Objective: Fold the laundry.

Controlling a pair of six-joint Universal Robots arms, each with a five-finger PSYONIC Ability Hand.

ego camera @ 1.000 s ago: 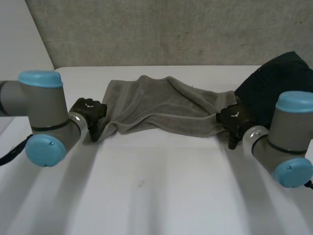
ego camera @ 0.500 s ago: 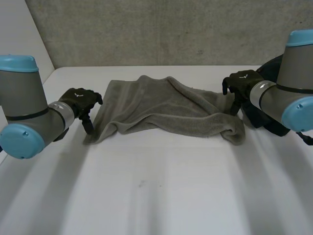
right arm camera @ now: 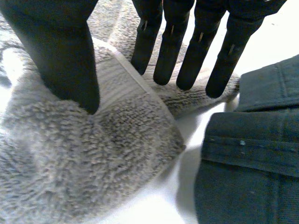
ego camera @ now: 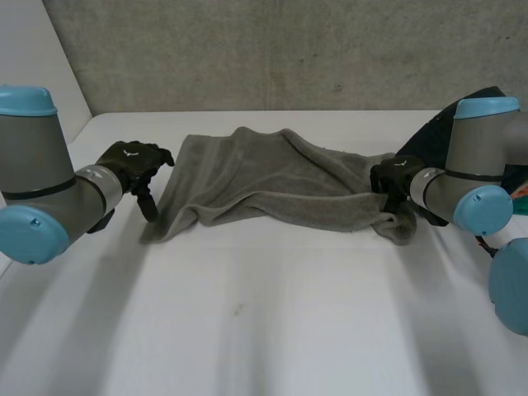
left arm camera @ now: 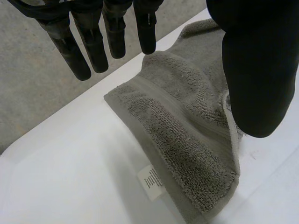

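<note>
A grey terry towel [ego camera: 272, 183] lies rumpled and loosely doubled, one end just beside a dark-blue denim garment [right arm camera: 252, 158].

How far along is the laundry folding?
Little looks done: the towel lies rumpled, doubled over. In hand: the left robot hand hangs open by its left end, the right robot hand is closing on its right end. Remaining: folding it, plus the dark garment beside it.

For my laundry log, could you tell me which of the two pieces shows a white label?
The grey towel, label at its hem; the other is a dark blue garment.
</note>
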